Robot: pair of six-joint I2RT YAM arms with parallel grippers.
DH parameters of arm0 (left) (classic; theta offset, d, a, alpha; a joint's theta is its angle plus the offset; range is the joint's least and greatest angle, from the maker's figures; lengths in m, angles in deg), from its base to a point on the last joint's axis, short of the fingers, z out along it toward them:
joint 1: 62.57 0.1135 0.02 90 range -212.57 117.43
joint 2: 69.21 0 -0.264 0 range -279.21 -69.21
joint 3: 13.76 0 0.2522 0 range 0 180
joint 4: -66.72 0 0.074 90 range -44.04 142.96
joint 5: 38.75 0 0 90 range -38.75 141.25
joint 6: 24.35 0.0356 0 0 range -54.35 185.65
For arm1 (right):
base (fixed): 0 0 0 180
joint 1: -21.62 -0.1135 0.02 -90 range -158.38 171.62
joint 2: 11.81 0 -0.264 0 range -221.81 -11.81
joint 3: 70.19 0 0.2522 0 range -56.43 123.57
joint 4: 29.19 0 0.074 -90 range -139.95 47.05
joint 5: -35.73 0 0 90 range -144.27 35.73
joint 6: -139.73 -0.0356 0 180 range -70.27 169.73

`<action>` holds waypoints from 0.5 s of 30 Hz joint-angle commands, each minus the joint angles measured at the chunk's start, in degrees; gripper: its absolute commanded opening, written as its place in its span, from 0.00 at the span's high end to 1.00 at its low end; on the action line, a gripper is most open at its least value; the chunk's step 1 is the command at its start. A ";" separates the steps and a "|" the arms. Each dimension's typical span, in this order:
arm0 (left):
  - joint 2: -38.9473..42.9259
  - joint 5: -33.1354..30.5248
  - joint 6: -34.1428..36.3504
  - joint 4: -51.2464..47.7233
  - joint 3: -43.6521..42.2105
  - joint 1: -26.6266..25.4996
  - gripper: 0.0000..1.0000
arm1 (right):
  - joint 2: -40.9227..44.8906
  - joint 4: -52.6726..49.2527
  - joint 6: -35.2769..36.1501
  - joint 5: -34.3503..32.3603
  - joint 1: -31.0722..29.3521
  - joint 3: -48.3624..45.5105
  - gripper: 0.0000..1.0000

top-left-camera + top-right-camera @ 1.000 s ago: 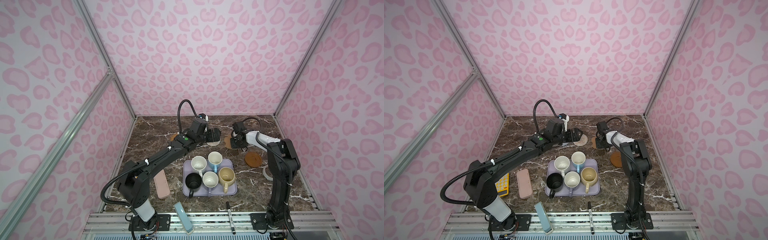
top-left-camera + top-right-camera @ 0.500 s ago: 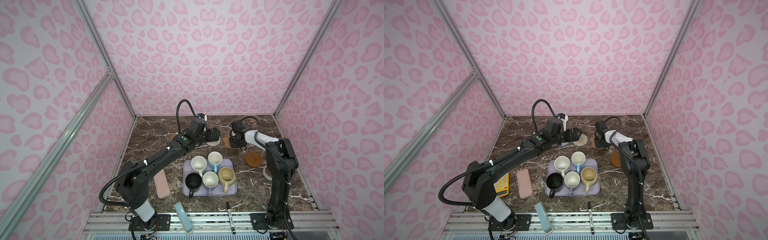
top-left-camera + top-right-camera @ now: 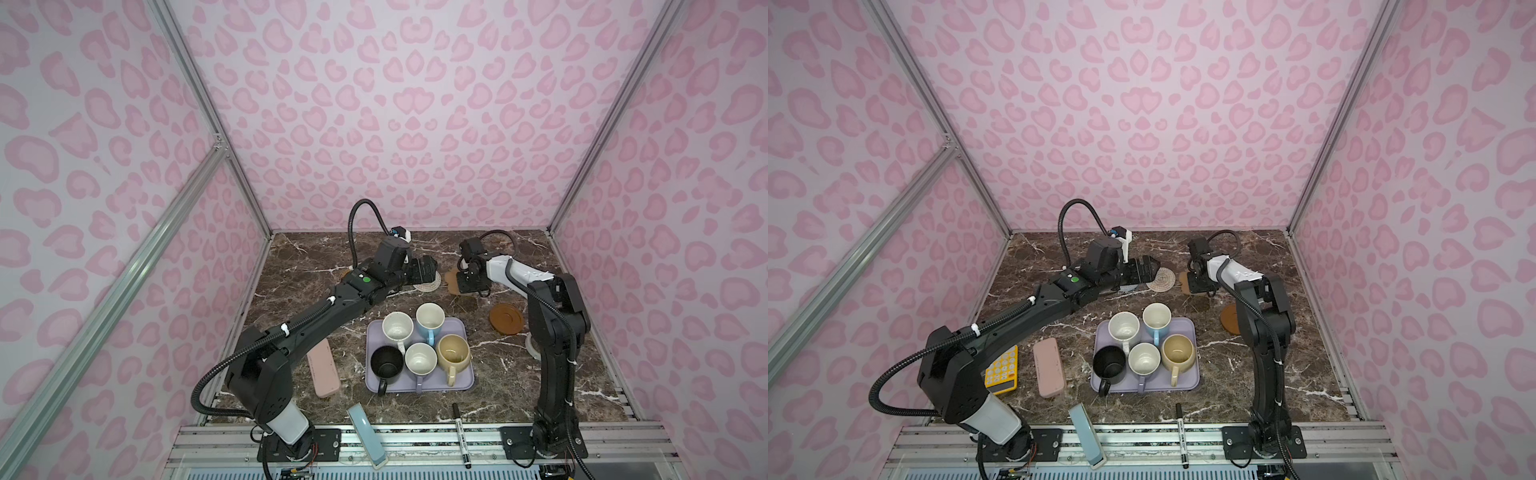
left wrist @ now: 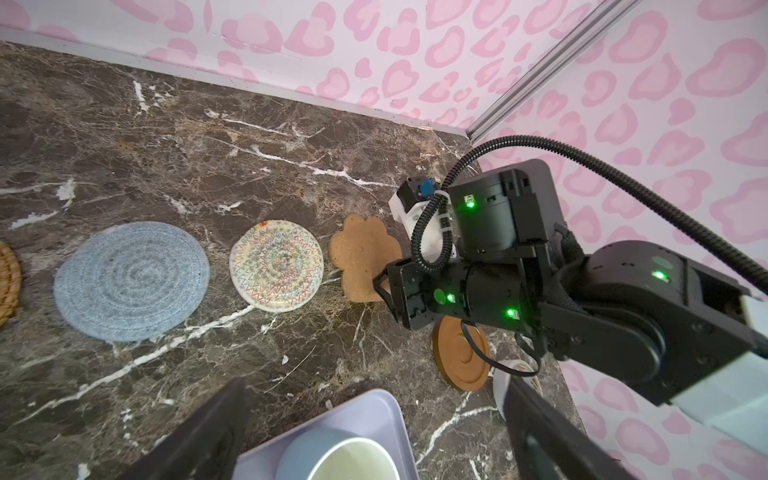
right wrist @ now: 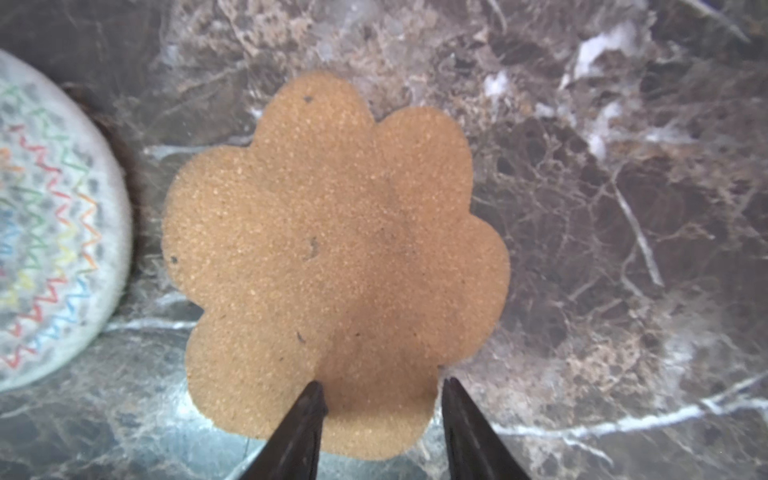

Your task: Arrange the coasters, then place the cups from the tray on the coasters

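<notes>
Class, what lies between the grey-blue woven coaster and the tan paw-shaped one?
The cream woven coaster lies there, apart from both; the left wrist view shows it.

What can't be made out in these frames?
- grey-blue coaster: mostly hidden under the left arm in both top views; clear only in the left wrist view.
- rattan coaster: cut off by the left wrist view's edge.
- right gripper: fingertips over the paw coaster in the right wrist view; contact cannot be told.
- tape ring: mostly behind the right arm in a top view.
</notes>
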 commanded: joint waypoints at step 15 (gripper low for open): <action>6.02 5.05 -0.14 3.52 -3.09 0.09 0.03 | 20.63 -2.30 -4.24 -1.93 0.01 -11.68 0.10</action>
